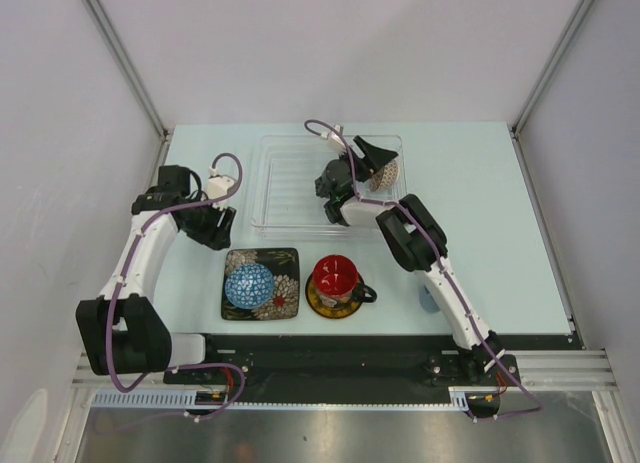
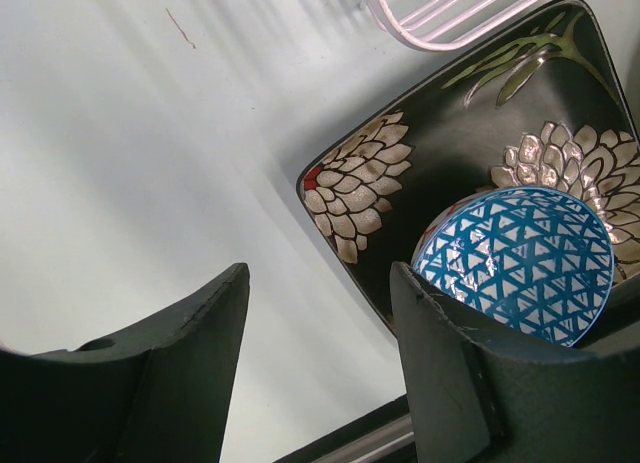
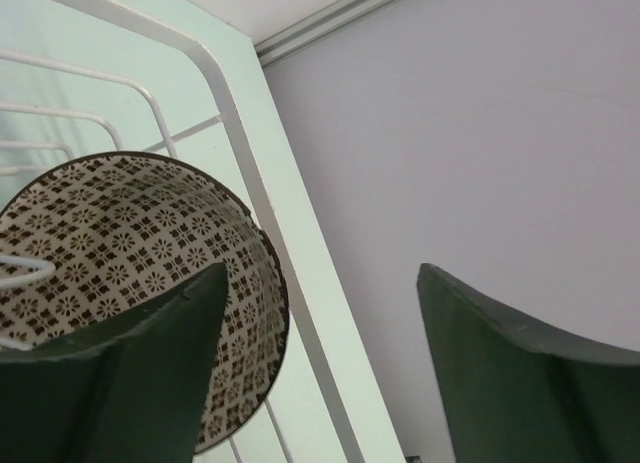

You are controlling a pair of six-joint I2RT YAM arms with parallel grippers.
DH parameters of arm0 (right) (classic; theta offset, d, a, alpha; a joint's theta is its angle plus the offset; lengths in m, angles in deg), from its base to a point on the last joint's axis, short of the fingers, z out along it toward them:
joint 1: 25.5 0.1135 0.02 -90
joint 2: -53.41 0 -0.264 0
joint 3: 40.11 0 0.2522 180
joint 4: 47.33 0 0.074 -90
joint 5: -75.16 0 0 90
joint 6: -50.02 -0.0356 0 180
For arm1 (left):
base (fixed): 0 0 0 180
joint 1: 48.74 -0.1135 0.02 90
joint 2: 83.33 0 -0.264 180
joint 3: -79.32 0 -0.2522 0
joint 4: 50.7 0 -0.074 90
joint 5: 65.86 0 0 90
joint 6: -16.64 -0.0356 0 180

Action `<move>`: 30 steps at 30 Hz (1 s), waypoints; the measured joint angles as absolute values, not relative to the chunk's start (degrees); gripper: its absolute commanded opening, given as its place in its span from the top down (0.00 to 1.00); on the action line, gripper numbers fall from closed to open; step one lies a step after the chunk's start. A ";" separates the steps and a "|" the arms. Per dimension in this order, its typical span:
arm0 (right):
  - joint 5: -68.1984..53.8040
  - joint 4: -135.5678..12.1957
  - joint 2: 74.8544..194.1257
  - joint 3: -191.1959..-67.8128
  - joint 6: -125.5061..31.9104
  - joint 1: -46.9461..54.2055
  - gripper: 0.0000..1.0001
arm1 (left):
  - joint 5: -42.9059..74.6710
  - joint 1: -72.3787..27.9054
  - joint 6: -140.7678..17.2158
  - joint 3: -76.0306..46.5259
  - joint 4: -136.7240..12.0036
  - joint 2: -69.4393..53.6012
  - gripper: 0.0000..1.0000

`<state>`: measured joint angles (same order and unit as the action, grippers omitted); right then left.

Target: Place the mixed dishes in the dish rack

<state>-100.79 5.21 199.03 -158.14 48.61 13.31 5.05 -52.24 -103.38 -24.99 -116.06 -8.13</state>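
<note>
The clear dish rack (image 1: 290,183) lies at the table's middle back. The beige patterned bowl (image 1: 389,172) stands on its side in the rack's right end. My right gripper (image 1: 376,155) is open over it; in the right wrist view (image 3: 323,271) one finger overlaps the bowl (image 3: 120,233) without pinching it. My left gripper (image 1: 218,228) is open and empty left of the rack. The blue patterned bowl (image 1: 250,283) sits on the black floral plate (image 1: 285,263). The red-inside cup (image 1: 335,274) stands on the yellow-brown saucer (image 1: 325,307). The light blue cup (image 1: 428,301) is mostly hidden behind my right arm.
In the left wrist view the open left gripper (image 2: 318,273) hovers over bare table beside the plate's corner (image 2: 360,183) and the blue bowl (image 2: 520,258); a rack corner (image 2: 440,13) shows at the top. Walls enclose the table on three sides.
</note>
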 measured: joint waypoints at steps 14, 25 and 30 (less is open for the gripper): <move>-100.48 3.64 170.16 -153.94 50.14 19.82 0.03 | 4.37 -52.59 -105.98 -24.33 -118.68 -8.17 0.35; -100.77 14.20 150.53 -148.24 67.08 33.66 0.00 | 8.61 -50.87 -115.79 -37.32 -127.53 -22.22 0.34; -101.25 12.84 155.08 -144.78 71.63 37.99 0.00 | 10.04 -43.15 -112.84 -41.01 -125.46 -25.00 0.34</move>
